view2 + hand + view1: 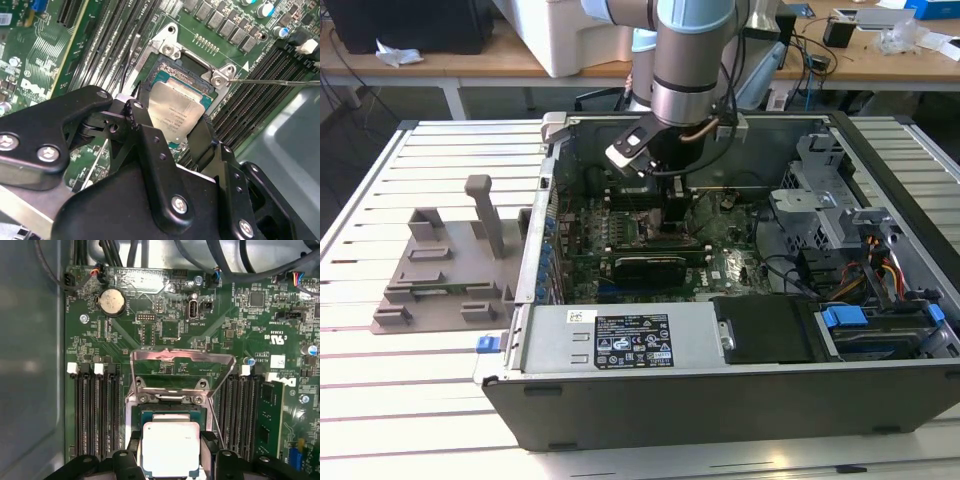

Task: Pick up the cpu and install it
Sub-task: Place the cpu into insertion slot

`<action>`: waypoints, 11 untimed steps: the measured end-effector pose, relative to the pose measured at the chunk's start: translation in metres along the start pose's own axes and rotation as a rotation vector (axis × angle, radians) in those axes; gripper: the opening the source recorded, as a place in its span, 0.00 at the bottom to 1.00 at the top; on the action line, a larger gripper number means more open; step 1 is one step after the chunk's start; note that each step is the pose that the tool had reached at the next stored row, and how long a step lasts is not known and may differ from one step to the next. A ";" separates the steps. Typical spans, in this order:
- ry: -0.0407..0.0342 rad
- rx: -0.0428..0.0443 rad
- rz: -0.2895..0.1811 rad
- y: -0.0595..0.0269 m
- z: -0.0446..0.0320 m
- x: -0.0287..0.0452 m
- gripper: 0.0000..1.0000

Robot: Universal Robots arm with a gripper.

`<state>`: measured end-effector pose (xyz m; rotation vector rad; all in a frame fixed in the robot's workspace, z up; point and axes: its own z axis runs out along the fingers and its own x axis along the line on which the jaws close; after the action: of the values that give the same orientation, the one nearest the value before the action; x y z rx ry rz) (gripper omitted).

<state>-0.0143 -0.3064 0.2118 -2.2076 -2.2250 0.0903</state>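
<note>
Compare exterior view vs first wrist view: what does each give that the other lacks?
Exterior view adds: the arm extending down into the open computer case, the slatted table, and a grey fixture on the exterior view's left of the case.
First wrist view adds: the cpu clamped between the fingers just above the open socket, the raised socket frame, the coin battery, and memory slots on both sides.
Shared: the green motherboard and the gripper over it.

A slatted metal table carries an open computer case and a grey holder.
</note>
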 end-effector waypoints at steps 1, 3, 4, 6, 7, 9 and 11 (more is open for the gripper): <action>0.0000 0.0000 0.000 0.0000 0.0009 0.0000 0.55; 0.0000 0.0000 0.000 -0.0002 0.0032 0.0002 0.55; 0.0000 0.0000 0.000 -0.0007 0.0059 0.0003 0.55; 0.0000 0.0000 0.000 -0.0007 0.0085 0.0004 0.55; -0.0001 0.0000 0.000 -0.0007 0.0099 0.0004 0.55; -0.0001 0.0001 0.000 -0.0011 0.0106 0.0004 0.55; 0.0000 0.0001 0.000 -0.0010 0.0119 0.0005 0.55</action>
<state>-0.0158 -0.3063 0.1999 -2.2075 -2.2251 0.0904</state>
